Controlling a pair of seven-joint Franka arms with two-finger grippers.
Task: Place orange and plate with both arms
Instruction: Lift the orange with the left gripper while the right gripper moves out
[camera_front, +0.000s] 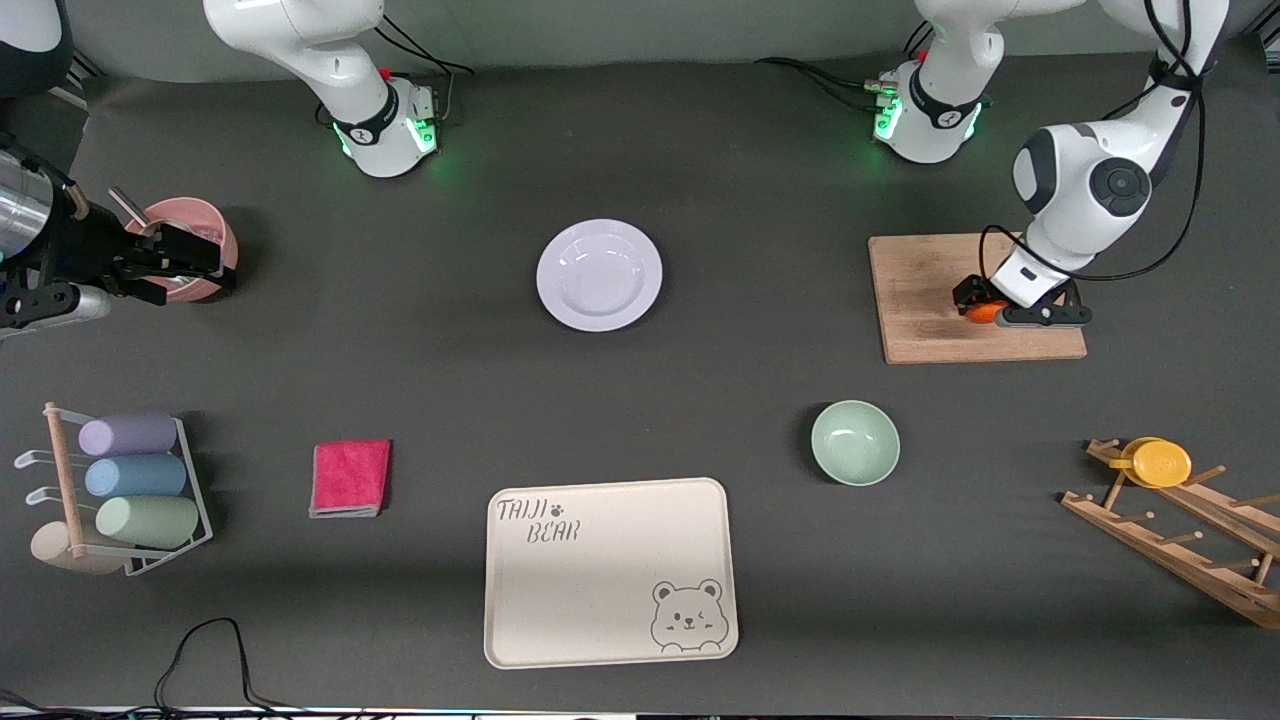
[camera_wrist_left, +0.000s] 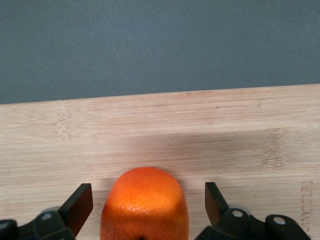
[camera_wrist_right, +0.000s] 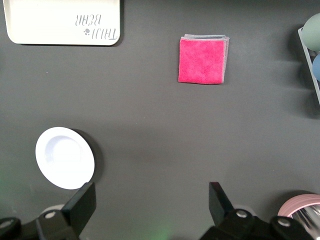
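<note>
Lavender plate (camera_front: 599, 275) holds nothing; left gripper (camera_wrist_left: 145, 205) gapes around orange (camera_wrist_left: 145, 205), right gripper (camera_wrist_right: 150, 205) open.

Two white jointed arms (camera_front: 1090, 180) have rounded glossy shells. Each base (camera_front: 925, 115) is ringed by a black band and glows green along its lower edge; a small red spot sits at the top of one. Black cables trail from both bases and loop along the left arm's upper links. A dark grey round cap marks that arm's elbow joint. The left gripper (camera_wrist_left: 149, 205) and right gripper (camera_wrist_right: 150, 205) are black, with wedge-shaped fingers (camera_wrist_left: 80, 202) and silver screws.
</note>
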